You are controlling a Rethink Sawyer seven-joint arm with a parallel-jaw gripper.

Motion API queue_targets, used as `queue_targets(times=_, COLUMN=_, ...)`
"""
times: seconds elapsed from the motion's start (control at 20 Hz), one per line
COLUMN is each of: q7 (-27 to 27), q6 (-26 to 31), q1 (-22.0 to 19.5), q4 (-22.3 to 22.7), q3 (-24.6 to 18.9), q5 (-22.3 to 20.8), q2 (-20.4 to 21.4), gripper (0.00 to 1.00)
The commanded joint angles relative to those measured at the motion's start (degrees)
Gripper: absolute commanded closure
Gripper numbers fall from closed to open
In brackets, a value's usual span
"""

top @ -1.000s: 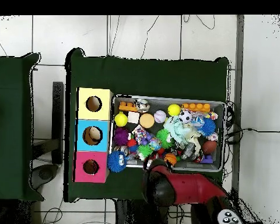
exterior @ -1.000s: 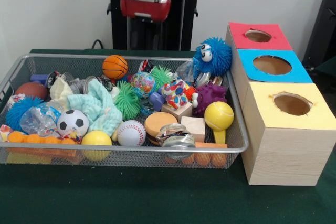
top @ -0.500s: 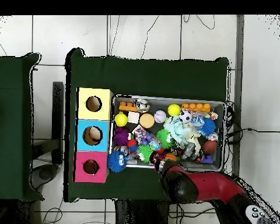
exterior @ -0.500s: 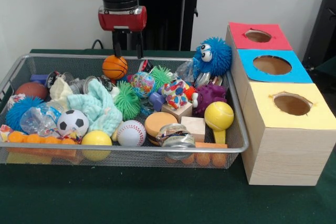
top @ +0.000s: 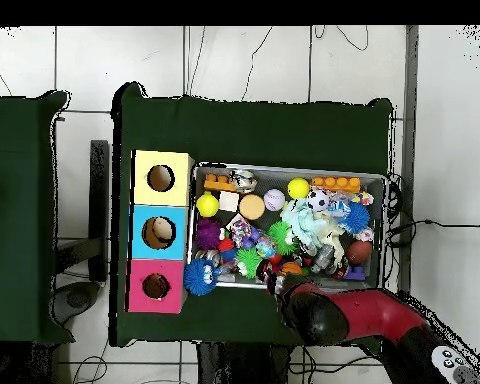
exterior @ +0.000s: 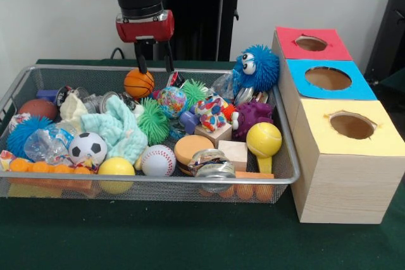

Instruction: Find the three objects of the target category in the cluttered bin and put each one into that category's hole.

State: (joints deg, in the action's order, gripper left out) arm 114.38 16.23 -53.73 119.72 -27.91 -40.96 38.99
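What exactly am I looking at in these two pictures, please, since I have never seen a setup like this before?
This is a robot arm, red and black, working at a table with a green cloth. One picture is taken from across the table, facing the robot; the other looks straight down from above. On the table stands a wire mesh bin crammed with small toys: a little basketball, a soccer ball, a baseball, a yellow ball, fuzzy green spiky toys, a mint cloth and more. Beside the bin is a wooden box with three round holes, topped red, blue and yellow; a blue fuzzy creature with eyes leans near it. The hand at the arm's end hovers just above the basketball, its two fingers apart, holding nothing.
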Motion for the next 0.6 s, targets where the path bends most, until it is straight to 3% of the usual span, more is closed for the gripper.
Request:
queue_targets(times=0.05, q7=-21.8, q6=10.0, q1=-4.8, q4=-7.7, q3=-10.1, q5=-6.2, q2=-4.8, gripper=0.00)
queue_targets(times=0.6, q7=-29.9, q6=14.3, q1=-10.6, q4=-13.1, q3=-15.7, q5=-9.4, q2=-10.5, gripper=0.00)
